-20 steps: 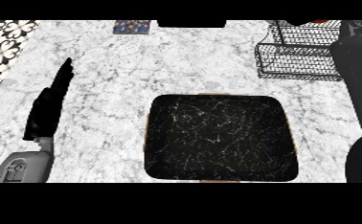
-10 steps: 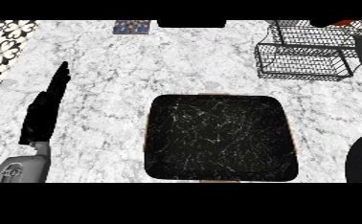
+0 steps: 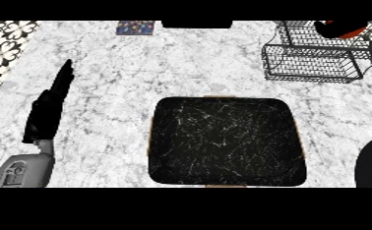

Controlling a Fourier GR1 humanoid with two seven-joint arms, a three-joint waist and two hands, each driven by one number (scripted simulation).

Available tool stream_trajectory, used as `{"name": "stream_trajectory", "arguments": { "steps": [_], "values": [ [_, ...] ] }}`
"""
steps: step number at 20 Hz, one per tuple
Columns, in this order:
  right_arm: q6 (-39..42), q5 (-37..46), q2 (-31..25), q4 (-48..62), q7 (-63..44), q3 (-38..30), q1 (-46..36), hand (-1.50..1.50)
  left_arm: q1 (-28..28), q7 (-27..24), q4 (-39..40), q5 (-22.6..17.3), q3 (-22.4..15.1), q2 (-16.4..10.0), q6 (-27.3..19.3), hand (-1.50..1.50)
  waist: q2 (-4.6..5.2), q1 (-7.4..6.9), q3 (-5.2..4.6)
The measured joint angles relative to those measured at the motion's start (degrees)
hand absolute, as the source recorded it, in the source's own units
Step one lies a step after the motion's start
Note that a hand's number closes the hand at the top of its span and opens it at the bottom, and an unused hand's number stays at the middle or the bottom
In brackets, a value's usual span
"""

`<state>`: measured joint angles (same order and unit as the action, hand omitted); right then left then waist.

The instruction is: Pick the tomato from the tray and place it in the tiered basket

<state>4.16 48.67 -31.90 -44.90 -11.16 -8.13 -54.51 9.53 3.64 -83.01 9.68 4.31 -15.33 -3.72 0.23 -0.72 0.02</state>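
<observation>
Fingers on the left hand are lying straight and pressed together, pointing up the left side of the bench. They are touching and holding nothing, and that hand is simply resting.

Across the marble bench little is shifting. The black tray is sitting in the middle with nothing showing on it, so the pick looks done. At the far right corner the wire tiered basket is standing where it stood a second ago, well apart from the tray.

What is changing is on the right. A dark rounded shape is still at the border beside the tray, where it showed a second ago. It is probably an object lying on the bench, though I can't be sure.

Over the basket's upper tier a black form, which I'm taking for the right hand, is sitting against a red patch. That patch is the tomato, and more of it is showing now. Whether that hand is clasping it or letting go I cannot tell, but the release looks near.
</observation>
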Motion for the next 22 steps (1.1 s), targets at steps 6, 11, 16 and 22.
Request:
{"name": "stream_trajectory", "arguments": {
  "steps": [6, 11, 16, 22],
  "values": [
    [-2.0, -3.0, 1.0, 4.8, 2.3, -3.8, 0.9, -1.50, -0.2, -0.2, -0.2, 0.6, -0.1, 0.7, -0.1, 0.00, -0.04, 0.02, -0.01],
    [-6.0, -6.7, 1.6, 4.8, 4.6, -7.8, 0.8, -1.50, 0.1, -0.4, 0.2, 0.6, 0.6, 0.5, 0.2, 0.00, -0.10, 0.13, -0.03],
    [-8.3, -9.7, 0.2, 1.9, 4.8, -10.9, 0.1, -1.50, 0.4, 0.1, 0.2, 1.0, 0.5, 0.7, 0.2, 0.00, -0.22, 0.48, -0.01],
    [-4.9, -14.2, -5.5, -1.5, 1.5, -15.8, 2.0, -1.50, -0.9, 0.9, -1.3, 0.9, 1.1, 0.5, 0.5, 0.00, -0.41, 0.99, -0.05]
  ]
}}
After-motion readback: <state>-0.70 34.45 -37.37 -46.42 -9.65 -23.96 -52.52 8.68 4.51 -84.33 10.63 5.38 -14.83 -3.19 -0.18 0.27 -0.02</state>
